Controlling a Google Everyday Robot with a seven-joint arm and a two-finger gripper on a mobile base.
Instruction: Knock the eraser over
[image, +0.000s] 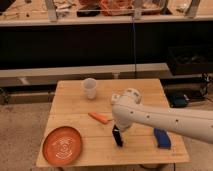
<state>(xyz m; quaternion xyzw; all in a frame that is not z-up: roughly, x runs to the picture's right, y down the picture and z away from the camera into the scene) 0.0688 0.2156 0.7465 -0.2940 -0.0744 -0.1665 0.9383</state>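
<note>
White rounded arm (160, 118), white gripper (119, 134)

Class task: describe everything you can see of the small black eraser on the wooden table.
The eraser is a small black rectangular block, matte-looking, standing on the wooden table near its front edge, leaning slightly. The orange carrot-like piece lies just behind-left, the blue block to its right. The gripper is directly above it; contact cannot be confirmed.

I see a square table of pale wooden planks (72, 107) on a speckled beige floor (20, 132). Behind it runs a long dark workbench (65, 47) with a pale ledge. The gripper (118, 134) sits low over the table's near half.
</note>
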